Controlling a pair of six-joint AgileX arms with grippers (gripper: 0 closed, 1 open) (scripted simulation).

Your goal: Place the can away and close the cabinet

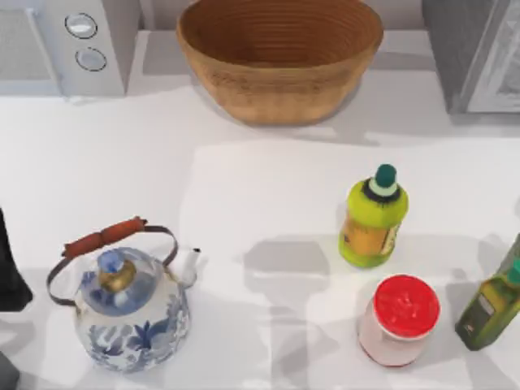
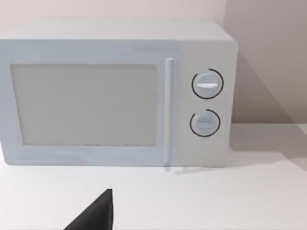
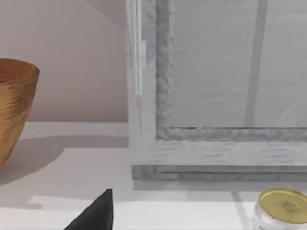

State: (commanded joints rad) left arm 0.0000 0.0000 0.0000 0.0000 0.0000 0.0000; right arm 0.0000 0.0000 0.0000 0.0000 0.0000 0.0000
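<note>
Jaw spacing cannot be told for either gripper: of the left gripper [image 2: 96,213] just a dark wedge pokes in at the lower edge of the left wrist view, and the right gripper [image 3: 96,213] shows the same dark wedge at the lower edge of the right wrist view. Neither wedge touches anything. The can [image 3: 283,206], with a gold-coloured top, stands upright on the white table [image 3: 72,167] at the lower right of the right wrist view, just in front of the grey cabinet [image 3: 216,96], apart from it and outside it. The cabinet door is shut. In the top view the cabinet [image 1: 475,53] sits in the upper right corner, a wicker basket [image 1: 280,57] stands at the upper middle, and a white microwave [image 1: 89,41] with two round dials fills the upper left corner; the left wrist view faces that microwave [image 2: 115,96] head-on, its door closed. A dark part of the left arm [image 1: 10,268] juts in at the left edge of the top view, near a blue-and-white kettle [image 1: 130,313] at the lower left. Toward the lower right stand a yellow-green bottle [image 1: 374,219] with a dark green cap, a red-lidded jar [image 1: 400,321] just below it, and an olive-green bottle [image 1: 491,309] tilted at the right edge.
</note>
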